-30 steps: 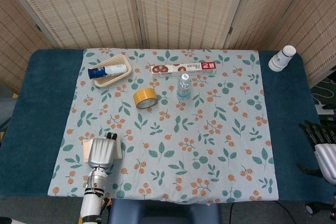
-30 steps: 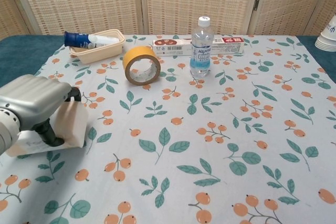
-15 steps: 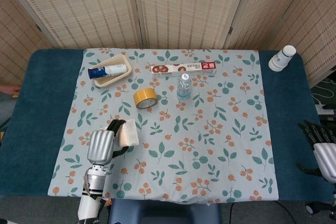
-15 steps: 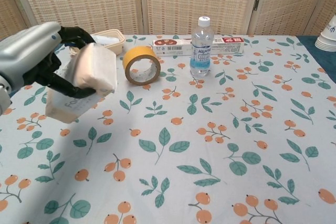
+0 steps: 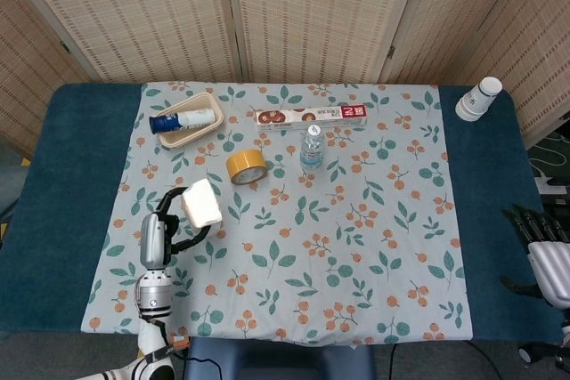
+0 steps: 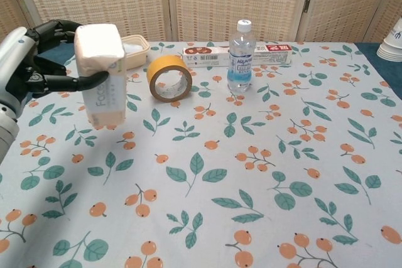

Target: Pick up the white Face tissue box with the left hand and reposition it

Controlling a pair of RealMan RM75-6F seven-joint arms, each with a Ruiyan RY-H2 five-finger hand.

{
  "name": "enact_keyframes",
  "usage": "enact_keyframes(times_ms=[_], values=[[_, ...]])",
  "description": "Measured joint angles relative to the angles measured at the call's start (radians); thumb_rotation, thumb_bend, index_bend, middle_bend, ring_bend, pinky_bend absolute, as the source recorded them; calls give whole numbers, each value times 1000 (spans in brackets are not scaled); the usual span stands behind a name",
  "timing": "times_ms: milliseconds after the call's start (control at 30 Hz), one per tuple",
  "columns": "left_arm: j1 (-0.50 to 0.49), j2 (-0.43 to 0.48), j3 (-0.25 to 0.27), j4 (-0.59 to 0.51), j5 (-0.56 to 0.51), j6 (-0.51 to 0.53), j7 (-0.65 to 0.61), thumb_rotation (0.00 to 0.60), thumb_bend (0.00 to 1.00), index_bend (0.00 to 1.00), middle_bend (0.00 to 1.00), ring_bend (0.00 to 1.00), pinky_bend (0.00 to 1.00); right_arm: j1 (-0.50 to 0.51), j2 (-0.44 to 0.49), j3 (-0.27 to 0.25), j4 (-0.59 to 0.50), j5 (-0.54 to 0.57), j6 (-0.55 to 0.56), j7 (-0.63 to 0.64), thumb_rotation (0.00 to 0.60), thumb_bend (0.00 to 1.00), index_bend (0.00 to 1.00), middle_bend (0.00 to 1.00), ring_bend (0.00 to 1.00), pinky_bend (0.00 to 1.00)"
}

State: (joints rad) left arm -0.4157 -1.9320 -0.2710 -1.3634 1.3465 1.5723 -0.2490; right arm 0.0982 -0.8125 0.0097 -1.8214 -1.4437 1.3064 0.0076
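The white Face tissue box (image 6: 102, 73) is held upright in the air by the left hand (image 6: 28, 61), whose fingers (image 6: 78, 81) are clamped around its sides, so that the box hangs clear of the patterned cloth (image 6: 264, 174) spread over the worktop (image 5: 71, 184). In the head view the same box (image 5: 202, 202) is seen above the near left part of the cloth, gripped by the left hand (image 5: 160, 233), with a shadow cast on the fabric beside it. The printed side of the box is turned toward the chest camera, and its top end is seen as a pale rounded face. Behind the box, a beige tray (image 6: 134, 49) is partly hidden; in the head view the tray (image 5: 187, 133) is shown to carry a blue-and-white tube (image 5: 185, 119). A roll of yellow tape (image 6: 169, 78) is stood on its edge near the tray, and a clear water bottle (image 6: 239, 57) is set upright further right, just in front of a long flat carton (image 6: 207, 54) lying along the far side of the cloth. A stack of white paper cups (image 5: 478, 99) is placed on the bare blue surface at the far right corner. The right hand (image 5: 545, 246) is seen only at the right edge of the head view, well apart from everything on the cloth; its fingers are apart.
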Motion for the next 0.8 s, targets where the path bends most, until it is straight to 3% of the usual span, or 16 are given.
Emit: enact_keyframes(times_ms=[100, 367, 800], values=[[10, -40, -28, 47, -9, -5, -83, 600, 240, 413, 519, 1000, 1000, 0, 0, -1, 0, -1, 0, 0, 600, 116, 30, 0, 0, 0], [24, -67, -68, 88, -75, -75, -144, 600, 238, 406, 509, 1000, 1000, 3, 0, -1, -1, 1, -4, -1, 600, 116, 30, 0, 0, 0], [34, -96, -60, 196, -65, -113, -269, 600, 221, 385, 477, 1000, 1000, 14, -6, -2, -3, 14, -27, -19, 600, 116, 30, 0, 0, 0]])
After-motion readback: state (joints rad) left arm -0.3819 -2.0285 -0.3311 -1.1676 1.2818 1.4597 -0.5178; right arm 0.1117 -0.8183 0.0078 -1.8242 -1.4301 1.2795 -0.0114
